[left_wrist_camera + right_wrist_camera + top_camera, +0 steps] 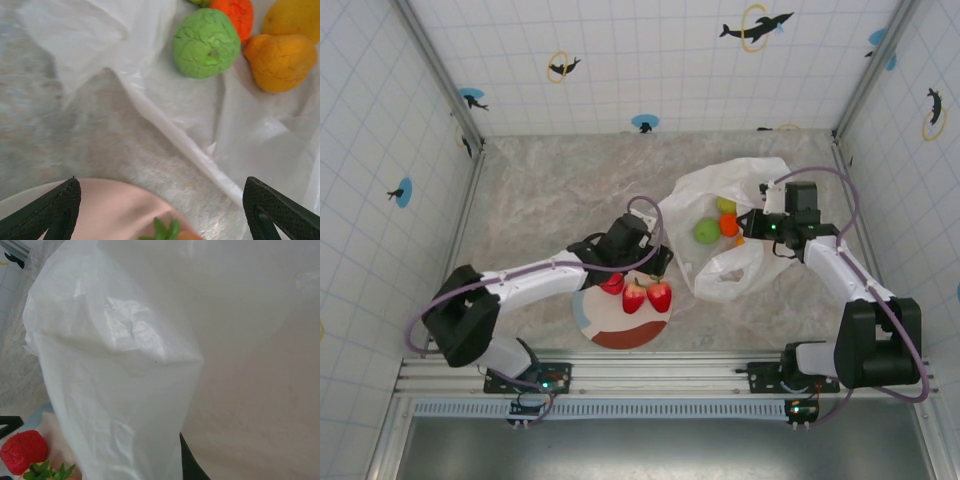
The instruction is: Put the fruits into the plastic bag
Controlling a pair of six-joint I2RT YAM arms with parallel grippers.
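Left wrist view's bottom edge crops a strawberry (164, 231).

pastel plate (620, 338) on marble table (550, 190)

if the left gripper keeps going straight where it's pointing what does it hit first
Probably the near edge of the plastic bag; depth is unclear.
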